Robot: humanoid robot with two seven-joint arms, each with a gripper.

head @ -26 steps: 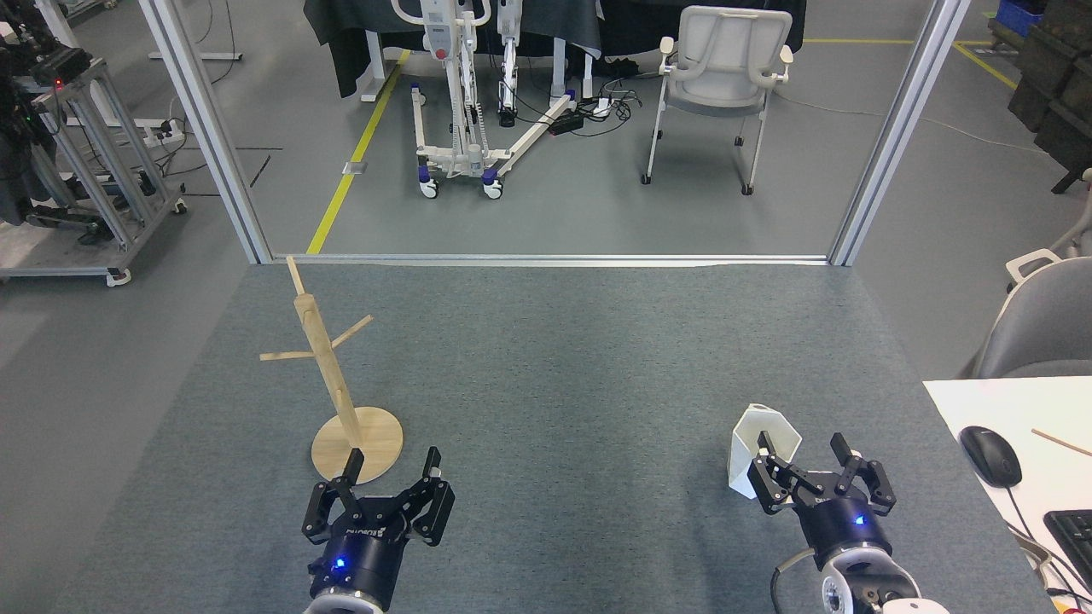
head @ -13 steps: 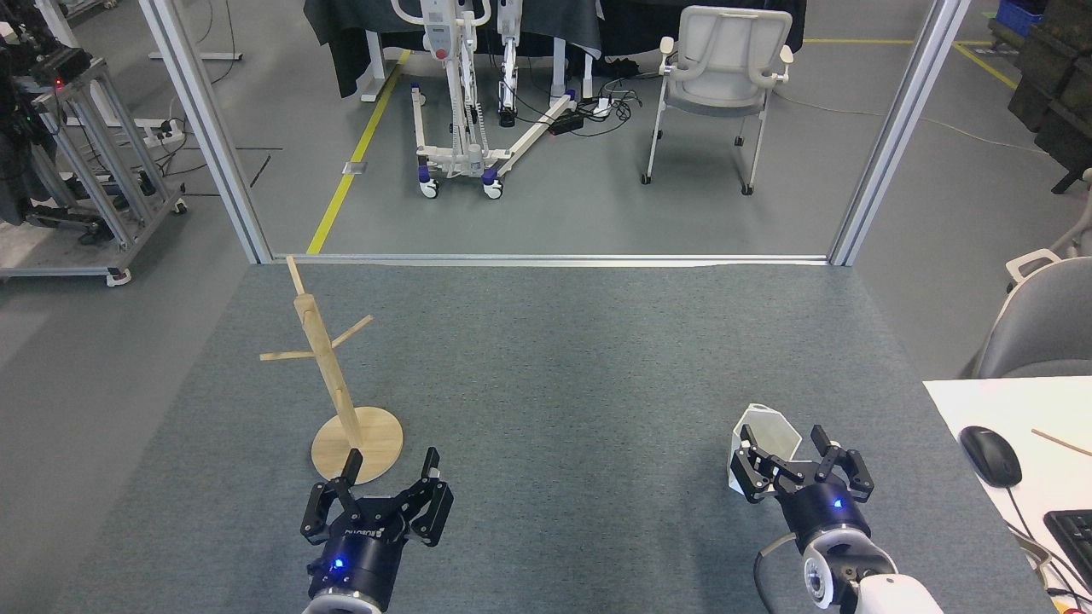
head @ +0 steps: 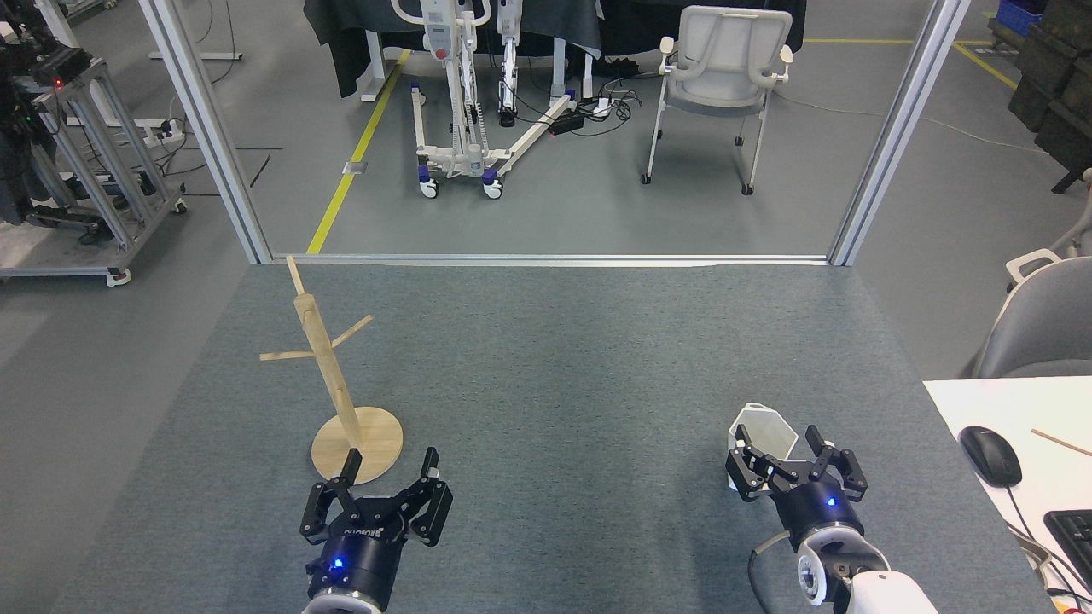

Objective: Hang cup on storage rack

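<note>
Between the spread fingers of the right gripper [head: 778,442] stands the cup [head: 762,437], white and upright on the grey desk [head: 563,384]; whether either finger touches it I cannot tell. Well off to the left, the left gripper [head: 390,465] hangs wide open and empty, and the storage rack [head: 333,384] stands just beyond its fingertips, its disc base nearly touching them in this view.

Grey carpeted desk [head: 546,375]. Wooden rack [head: 341,384] standing on its round base at about eight o'clock; white cup [head: 763,435] upright at about four o'clock, well apart.
</note>
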